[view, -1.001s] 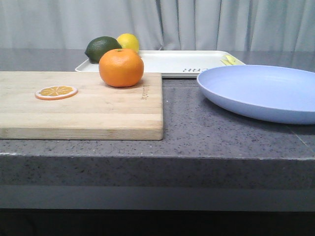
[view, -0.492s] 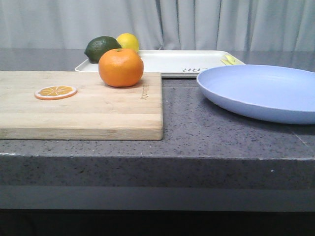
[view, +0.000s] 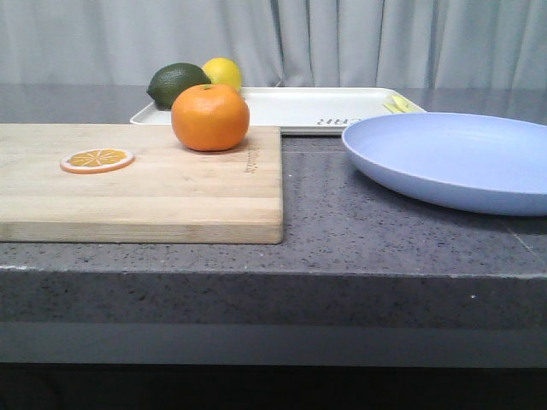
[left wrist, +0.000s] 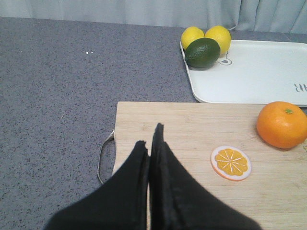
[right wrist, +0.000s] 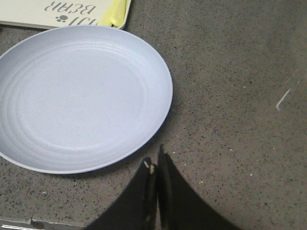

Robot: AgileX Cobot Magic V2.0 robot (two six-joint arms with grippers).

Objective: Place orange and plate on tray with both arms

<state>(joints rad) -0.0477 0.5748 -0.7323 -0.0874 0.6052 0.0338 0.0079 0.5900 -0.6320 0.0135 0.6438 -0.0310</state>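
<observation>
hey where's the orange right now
In the front view the orange sits at the far right corner of the cutting board, just in front of the tray, right of the orange slice.

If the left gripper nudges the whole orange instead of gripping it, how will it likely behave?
The orange is round and sits free on the flat cutting board, near its far edge, so a nudge would probably roll it. Its skin looks smooth, so closing off-centre may squeeze it sideways.

Pale grey pleated curtain point(view: 359, 43) behind; dark speckled stone countertop point(view: 342, 222); even, soft light.
</observation>
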